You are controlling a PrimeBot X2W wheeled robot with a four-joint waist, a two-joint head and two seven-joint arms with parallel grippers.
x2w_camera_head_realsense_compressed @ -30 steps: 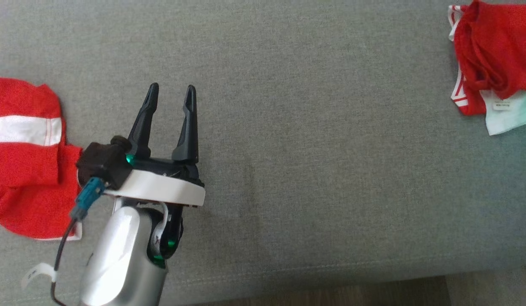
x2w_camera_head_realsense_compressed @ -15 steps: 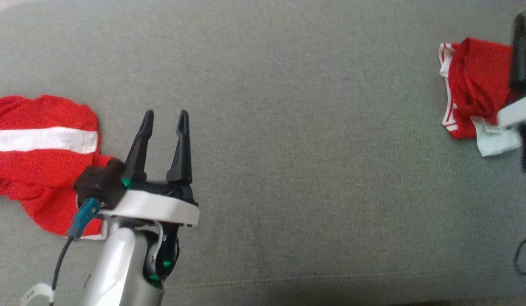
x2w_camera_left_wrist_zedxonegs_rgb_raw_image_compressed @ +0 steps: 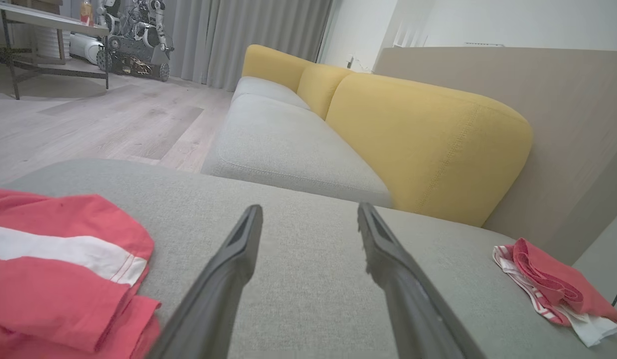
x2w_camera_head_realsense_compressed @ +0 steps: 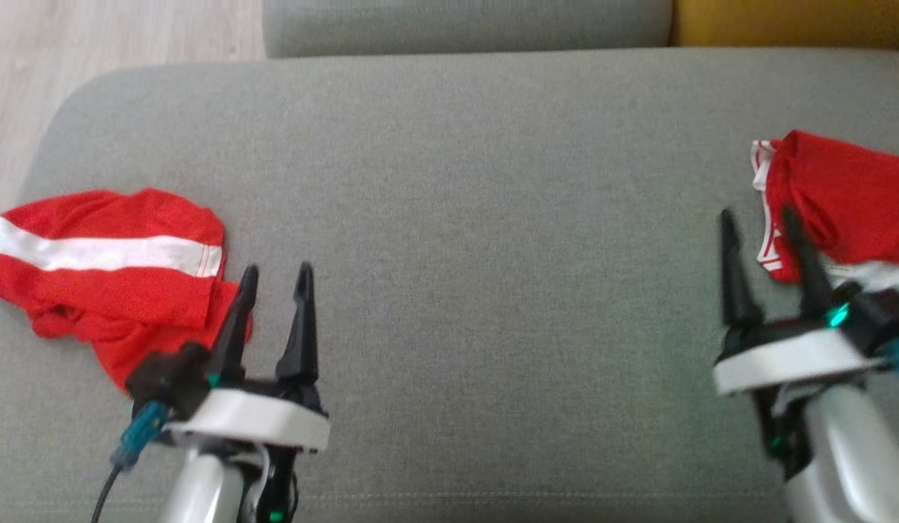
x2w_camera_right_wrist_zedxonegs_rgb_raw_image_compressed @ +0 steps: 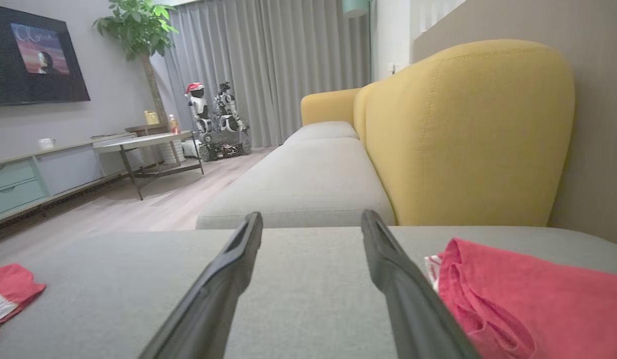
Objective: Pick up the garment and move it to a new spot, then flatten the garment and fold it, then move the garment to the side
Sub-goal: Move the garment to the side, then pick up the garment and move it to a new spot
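Garment (x2w_camera_head_realsense_compressed: 108,283): red with a white stripe, crumpled, on the grey sofa seat (x2w_camera_head_realsense_compressed: 478,218) toward its 9 o'clock end. Stripe and long axis run 9-to-3. It lies at 10 o'clock, just beside the left hand (x2w_camera_head_realsense_compressed: 277,270), so the left arm is judged nearer. A red bundle (x2w_camera_head_realsense_compressed: 849,196) sits at 1 o'clock of the right hand (x2w_camera_head_realsense_compressed: 756,214). Both hands are released and empty.
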